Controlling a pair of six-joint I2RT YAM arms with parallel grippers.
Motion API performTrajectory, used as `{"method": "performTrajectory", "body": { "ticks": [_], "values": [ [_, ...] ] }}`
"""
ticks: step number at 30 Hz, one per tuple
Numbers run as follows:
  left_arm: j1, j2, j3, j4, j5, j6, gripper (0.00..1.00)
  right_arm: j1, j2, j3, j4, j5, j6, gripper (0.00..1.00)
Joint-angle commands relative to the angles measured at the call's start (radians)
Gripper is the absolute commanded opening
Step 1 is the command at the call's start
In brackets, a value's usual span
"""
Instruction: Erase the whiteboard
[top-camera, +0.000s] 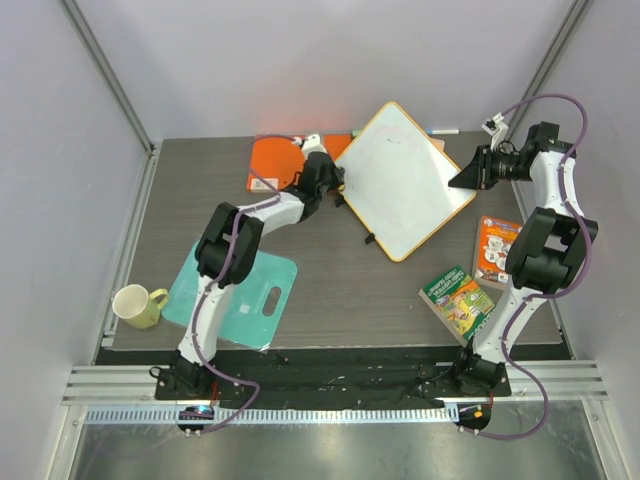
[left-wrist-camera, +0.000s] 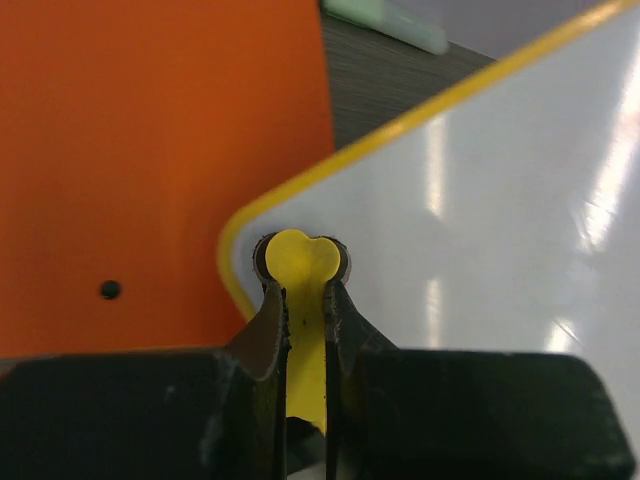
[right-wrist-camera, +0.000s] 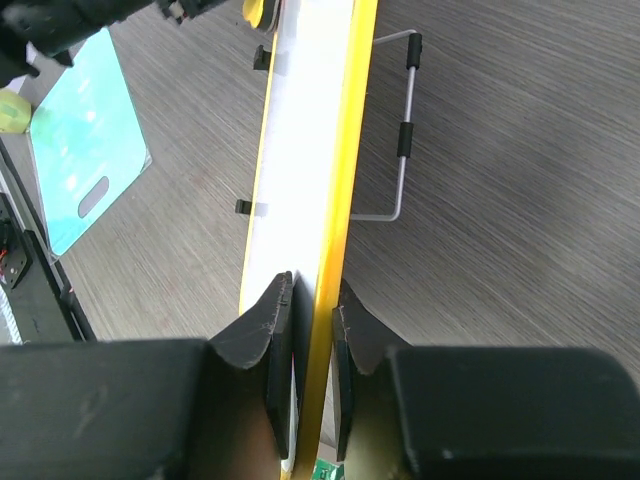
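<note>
The whiteboard (top-camera: 405, 180), white with a thin yellow-orange rim, is tilted up off the table at the back middle. Its face looks nearly blank. My right gripper (top-camera: 462, 178) is shut on its right corner; in the right wrist view the fingers (right-wrist-camera: 275, 320) clamp the rim of the board (right-wrist-camera: 300, 150) edge-on. My left gripper (top-camera: 335, 185) is at the board's left corner, shut on a small flat yellow piece (left-wrist-camera: 300, 258). The piece's rounded tip touches the white face (left-wrist-camera: 480, 250) just inside the rim.
An orange folder (top-camera: 275, 165) lies behind the left gripper. A teal cutting board (top-camera: 240, 290) and a yellow mug (top-camera: 138, 306) are at the front left. Two booklets (top-camera: 458, 300) (top-camera: 495, 250) lie at the right. The board's wire stand (right-wrist-camera: 400, 140) hangs behind it.
</note>
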Motion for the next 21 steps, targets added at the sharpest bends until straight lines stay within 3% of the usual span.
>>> {"method": "performTrajectory", "body": {
  "ticks": [1, 7, 14, 21],
  "values": [
    [0.020, 0.017, -0.010, 0.039, -0.057, -0.095, 0.00, 0.048, -0.038, -0.014, -0.019, 0.050, -0.105, 0.01],
    [0.006, 0.066, 0.059, 0.094, 0.095, -0.066, 0.00, 0.046, -0.037, -0.013, -0.019, 0.053, -0.104, 0.01],
    [-0.081, 0.021, -0.093, 0.349, 0.086, 0.014, 0.00, 0.046, -0.031, -0.016, -0.019, 0.047, -0.105, 0.01],
    [-0.121, 0.060, -0.113, 0.404, 0.143, -0.063, 0.00, 0.046, -0.037, -0.016, -0.019, 0.046, -0.107, 0.01]
  ]
}}
